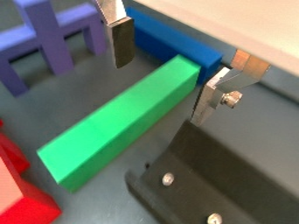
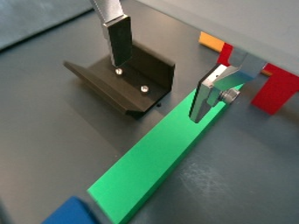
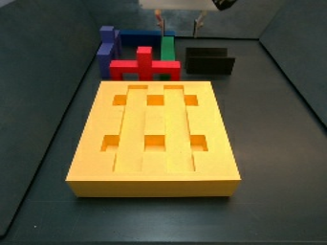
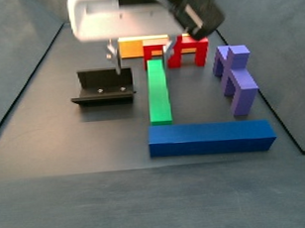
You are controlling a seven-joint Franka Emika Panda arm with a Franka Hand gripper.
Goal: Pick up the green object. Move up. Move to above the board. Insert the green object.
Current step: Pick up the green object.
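The green object (image 4: 156, 86) is a long bar lying flat on the floor between the fixture and the purple block. It also shows in both wrist views (image 1: 117, 131) (image 2: 158, 166) and in both side views, only partly in one. My gripper (image 1: 163, 86) (image 2: 158, 90) (image 4: 127, 54) is open and empty, well above the bar. One finger (image 2: 118, 44) hangs over the fixture and the other finger (image 2: 211, 94) is above the bar's edge. The orange-yellow board (image 3: 153, 134) lies apart, and only its edge (image 4: 143, 47) shows behind the gripper.
The dark fixture (image 4: 103, 87) (image 2: 122, 83) stands close beside the bar. A blue block (image 4: 210, 138) (image 1: 176, 48) lies across the bar's other end. A purple block (image 4: 235, 75) and a red cross-shaped block (image 3: 143, 67) (image 4: 186, 52) stand nearby. Dark walls enclose the floor.
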